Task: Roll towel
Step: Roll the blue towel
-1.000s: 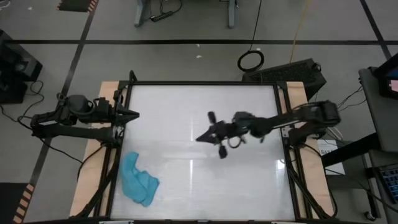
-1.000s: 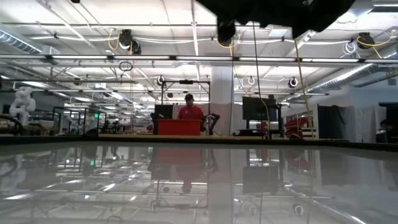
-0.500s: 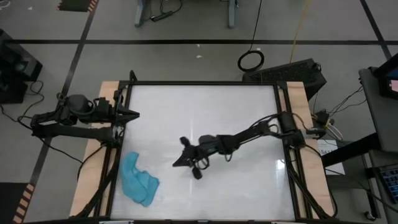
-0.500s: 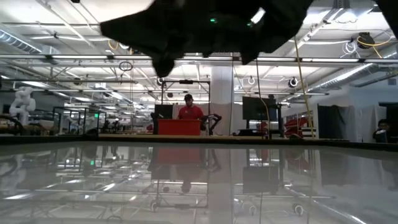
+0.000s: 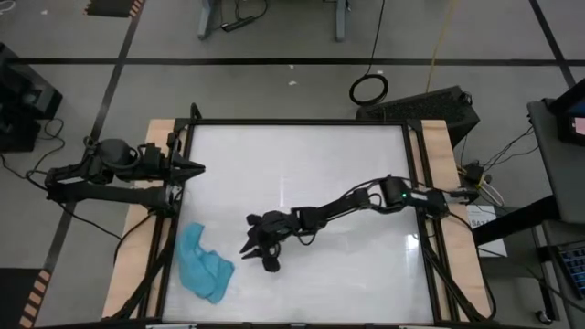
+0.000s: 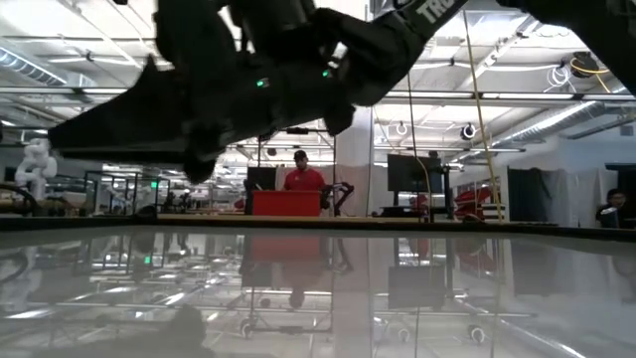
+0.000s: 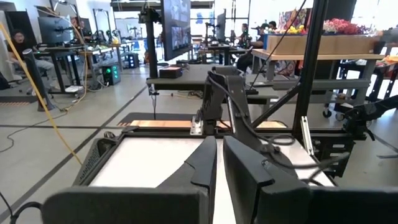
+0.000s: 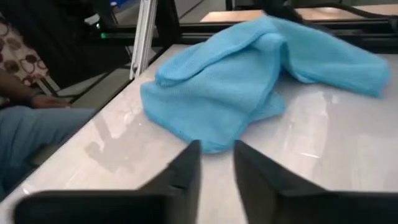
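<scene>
- Reaching across the counter (image 5: 302, 155) with the right gripper (image 5: 249, 245), I have it just short of the towel (image 5: 203, 266), which lies crumpled near the front-left corner; nothing touches the cloth yet.
- My right jaws stand only narrowly apart, with nothing between them; in the right wrist view the towel (image 8: 249, 74) sits straight ahead of the fingers (image 8: 186, 168).
- To do this well, I judge I should come in low, open wider, and take a single edge of the heap rather than the bulk, since it needs spreading flat before any rolling will hold.
- The left gripper (image 5: 194, 167) waits at the counter's left edge, jaws nearly closed and empty, going by its wrist view.
- Compared with a second ago, the right arm has stretched from mid-counter leftward and toward the front, closing on the cloth; half a second ago it was partway there. The towel and left arm look unchanged.
</scene>
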You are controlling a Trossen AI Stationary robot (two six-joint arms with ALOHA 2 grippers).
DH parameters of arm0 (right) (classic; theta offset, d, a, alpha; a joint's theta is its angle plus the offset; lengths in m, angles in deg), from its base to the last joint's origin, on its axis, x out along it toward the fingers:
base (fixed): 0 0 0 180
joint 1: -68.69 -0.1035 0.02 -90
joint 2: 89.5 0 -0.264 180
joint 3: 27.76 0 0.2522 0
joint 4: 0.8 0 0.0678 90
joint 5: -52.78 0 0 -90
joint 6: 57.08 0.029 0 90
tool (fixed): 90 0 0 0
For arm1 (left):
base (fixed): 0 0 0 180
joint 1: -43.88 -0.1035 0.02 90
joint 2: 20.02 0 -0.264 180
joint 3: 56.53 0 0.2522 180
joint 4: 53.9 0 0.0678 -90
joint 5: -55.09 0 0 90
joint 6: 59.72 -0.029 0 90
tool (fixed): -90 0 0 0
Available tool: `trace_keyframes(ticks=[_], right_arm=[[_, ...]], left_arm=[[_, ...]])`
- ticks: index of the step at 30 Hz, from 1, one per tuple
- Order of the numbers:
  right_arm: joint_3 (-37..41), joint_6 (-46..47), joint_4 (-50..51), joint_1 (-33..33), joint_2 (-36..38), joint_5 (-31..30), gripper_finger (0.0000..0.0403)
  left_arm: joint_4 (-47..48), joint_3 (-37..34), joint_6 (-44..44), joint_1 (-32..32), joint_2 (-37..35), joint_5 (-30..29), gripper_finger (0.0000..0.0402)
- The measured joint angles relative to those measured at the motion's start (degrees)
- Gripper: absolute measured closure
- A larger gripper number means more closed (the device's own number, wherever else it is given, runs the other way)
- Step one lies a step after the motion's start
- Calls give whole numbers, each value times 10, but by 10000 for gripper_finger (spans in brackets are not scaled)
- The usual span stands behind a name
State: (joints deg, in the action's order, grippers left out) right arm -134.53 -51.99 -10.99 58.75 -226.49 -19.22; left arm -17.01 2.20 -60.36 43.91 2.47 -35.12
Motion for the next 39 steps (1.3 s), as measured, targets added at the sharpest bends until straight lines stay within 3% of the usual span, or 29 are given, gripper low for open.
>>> trace_keyframes(ticks=[5, 10, 18, 35, 39], right_arm=[[-52, -42, 12, -14, -39, 6, 207], [-106, -94, 43, -23, -67, 4, 163], [-173, -116, 93, -21, -111, -19, 183], [-175, -152, 121, -33, -111, -77, 224], [-175, -150, 126, -35, -111, -93, 252]], left_arm=[[0, 0, 0, 0, 0, 0, 363], [1, 0, 0, 0, 0, 0, 363], [1, 0, 0, 0, 0, 0, 363], [1, 0, 0, 0, 0, 0, 363], [1, 0, 0, 0, 0, 0, 363]])
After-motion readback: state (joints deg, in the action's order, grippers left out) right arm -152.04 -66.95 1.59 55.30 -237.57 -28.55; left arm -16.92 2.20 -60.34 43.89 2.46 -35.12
